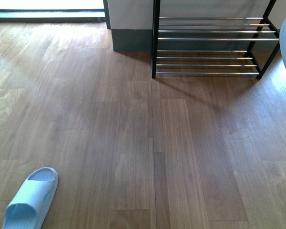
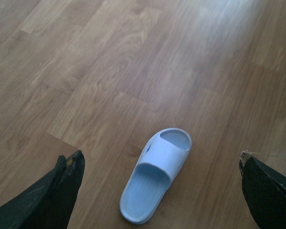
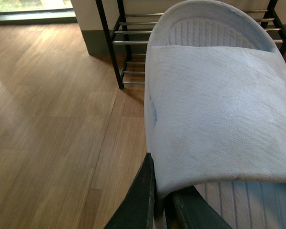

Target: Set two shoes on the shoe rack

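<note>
Pressed close to the right wrist camera, one pale blue rubber slide (image 3: 219, 105) is pinched by its edge in the right tool (image 3: 160, 193), clamped narrow on it, its long axis pointing at the black-framed shoe rack with silver bar shelves (image 3: 109, 52), which stands ahead at the far right edge of the wooden plank floor (image 1: 133, 143). Its mate, a second pale blue slide (image 2: 155, 174), lies flat at the floor's near left, ahead of and below the left tool (image 2: 159, 159), whose fingers are spread wide either side without touching, so the left arm is nearer to it. Neither shoe is on the rack yet.
</note>
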Controlling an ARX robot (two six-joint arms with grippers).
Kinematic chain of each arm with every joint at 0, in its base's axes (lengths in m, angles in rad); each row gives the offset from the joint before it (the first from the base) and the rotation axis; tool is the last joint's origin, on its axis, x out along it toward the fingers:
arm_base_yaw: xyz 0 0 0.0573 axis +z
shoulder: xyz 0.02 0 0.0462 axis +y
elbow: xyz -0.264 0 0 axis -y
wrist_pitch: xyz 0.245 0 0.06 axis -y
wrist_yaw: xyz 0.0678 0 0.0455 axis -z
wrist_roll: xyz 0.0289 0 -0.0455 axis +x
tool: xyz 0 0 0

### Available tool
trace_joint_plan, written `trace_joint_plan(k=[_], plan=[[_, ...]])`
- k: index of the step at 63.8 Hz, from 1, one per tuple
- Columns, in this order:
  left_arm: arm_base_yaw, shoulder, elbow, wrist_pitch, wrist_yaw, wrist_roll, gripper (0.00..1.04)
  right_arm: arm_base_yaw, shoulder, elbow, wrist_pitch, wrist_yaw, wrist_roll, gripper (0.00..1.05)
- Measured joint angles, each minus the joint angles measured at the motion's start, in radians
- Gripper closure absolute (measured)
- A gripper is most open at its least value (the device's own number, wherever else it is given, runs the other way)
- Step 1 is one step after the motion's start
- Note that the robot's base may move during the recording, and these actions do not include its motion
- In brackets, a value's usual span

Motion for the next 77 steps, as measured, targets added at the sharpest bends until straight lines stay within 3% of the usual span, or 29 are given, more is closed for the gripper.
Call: trace_joint_plan(k=[5,11,32,64,77], plan=[[-0.016,0.382,0.083,0.163,0.059,0.016,0.09,0.000,0.000,0.000,0.000,0.000,0.000,1.03],[-0.039,0.679,0.163,0.235,0.079,0.037,0.09,0.000,0.000,0.000,0.000,0.000,0.000,1.03],[-0.018,1.378,0.483,0.268,0.122,0.104,0.09,0.001,0.000,0.000,0.000,-0.002,0.000,1.03],[0.000,1.717,0.821,0.299,0.117,0.279,0.10,0.001,0.000,0.000,0.000,-0.001,0.000,1.03],[-0.010,1.737,0.871,0.280,0.130,0.279,0.35,0.001,0.000,0.000,0.000,-0.002,0.000,1.03]])
